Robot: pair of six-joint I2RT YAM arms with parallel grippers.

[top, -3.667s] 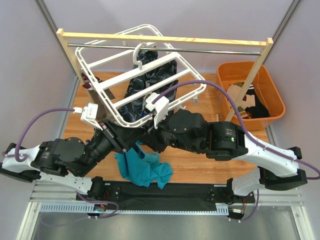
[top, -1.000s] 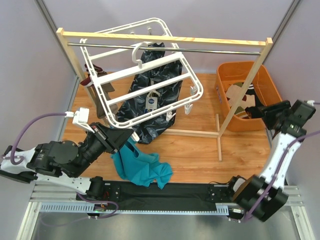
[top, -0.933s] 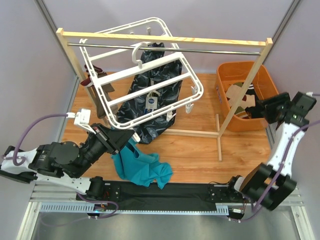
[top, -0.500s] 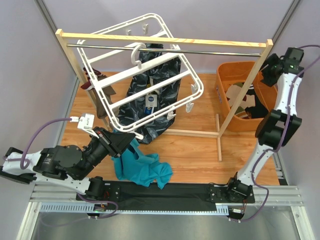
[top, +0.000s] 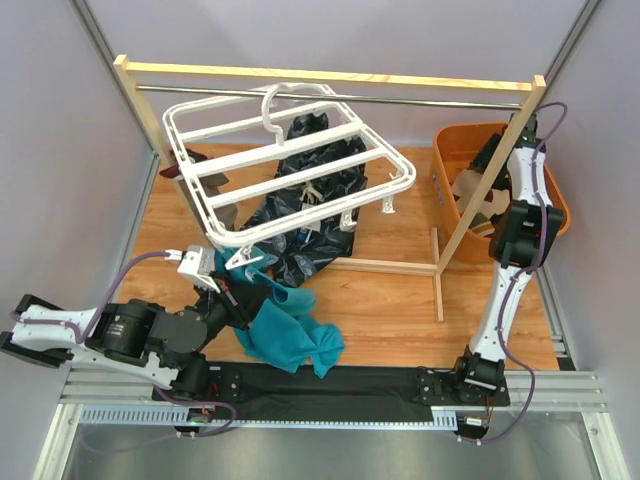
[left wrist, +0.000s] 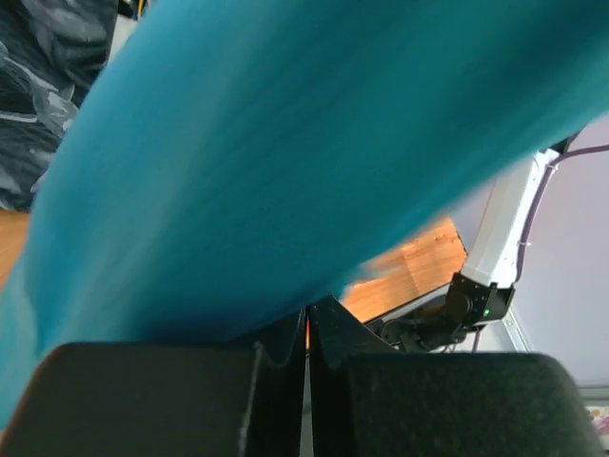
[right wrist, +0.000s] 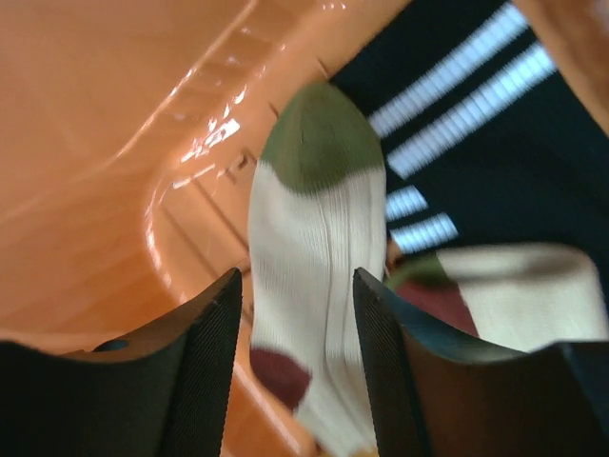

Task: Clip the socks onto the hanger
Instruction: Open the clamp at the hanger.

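Observation:
The white hanger (top: 300, 214) hangs by its hook from the rack's metal rail and sits roughly level. My left gripper (top: 236, 300) is shut beside the teal sock (top: 290, 330), low by the near edge. The sock's cloth fills the left wrist view (left wrist: 285, 143) above the closed jaws of that gripper (left wrist: 306, 328). My right arm reaches up into the orange bin (top: 448, 140), its gripper (top: 487, 170) partly hidden behind the rack's post. The right gripper (right wrist: 297, 324) is open over a beige sock (right wrist: 314, 248) with a green toe and dark red heel, without touching it.
A wooden rack (top: 330, 78) with a metal rail spans the back. A dark glossy patterned cloth (top: 310, 195) lies under the hanger. In the bin a black sock with white stripes (right wrist: 495, 124) lies beside the beige one. The bin's wall (right wrist: 114, 143) is close on the left.
My right arm has swung from the table's middle out to the right and up, then down into the orange bin. The hanger has swung to level. My left gripper has moved down beside the teal sock.

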